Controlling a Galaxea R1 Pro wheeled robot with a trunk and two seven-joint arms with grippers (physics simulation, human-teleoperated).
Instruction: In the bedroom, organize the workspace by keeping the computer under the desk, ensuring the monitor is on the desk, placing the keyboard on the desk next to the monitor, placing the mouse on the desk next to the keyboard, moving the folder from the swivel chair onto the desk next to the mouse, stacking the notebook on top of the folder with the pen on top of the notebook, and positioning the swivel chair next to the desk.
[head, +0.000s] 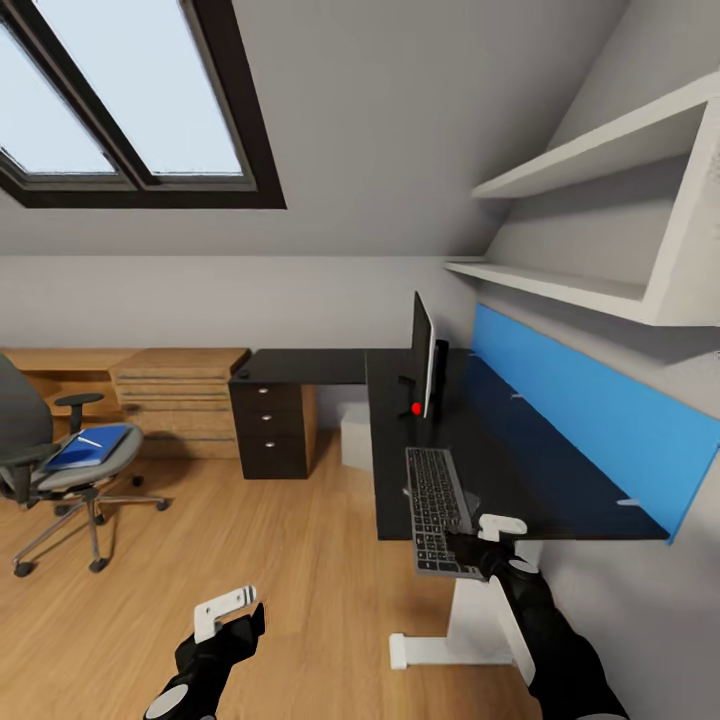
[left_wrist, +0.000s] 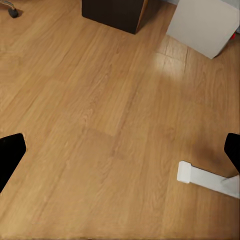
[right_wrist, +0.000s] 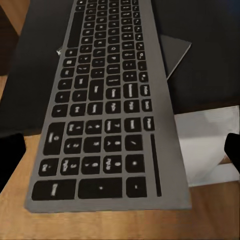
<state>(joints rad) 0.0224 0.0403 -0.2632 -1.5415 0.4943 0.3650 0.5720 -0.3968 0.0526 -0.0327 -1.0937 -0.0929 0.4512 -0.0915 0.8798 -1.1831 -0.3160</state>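
Keyboard (head: 437, 507) lies lengthwise on the black desk (head: 540, 470), its near end hanging over the desk's front edge straight ahead of the right gripper (head: 478, 547); in the right wrist view the keyboard (right_wrist: 110, 105) fills the space between the two dark fingertips (right_wrist: 10, 155), which stand wide apart on either side of its overhanging end, so that gripper is spread, and whether it touches the keyboard I cannot tell; a thin dark-grey notebook (right_wrist: 175, 52) peeks out from under the keyboard's far side on the desk top. Beyond the right gripper, farther along the desk, the monitor (head: 424, 352) stands upright, seen edge-on, with the blue back panel (head: 590, 410) to its right. Left gripper (head: 232, 622) hangs low over the wood floor (head: 250, 560), well apart from the desk; the left wrist view shows its fingertips (left_wrist: 11, 150) wide apart with bare floor (left_wrist: 100, 125) between them, and ahead of it the light-grey computer (left_wrist: 202, 25) on the floor beside the black drawers (left_wrist: 112, 12). Far off to the left of that gripper the swivel chair (head: 60, 470) sits on the floor, carrying the blue folder (head: 88, 447) on its seat with the white pen (head: 89, 441) on top.
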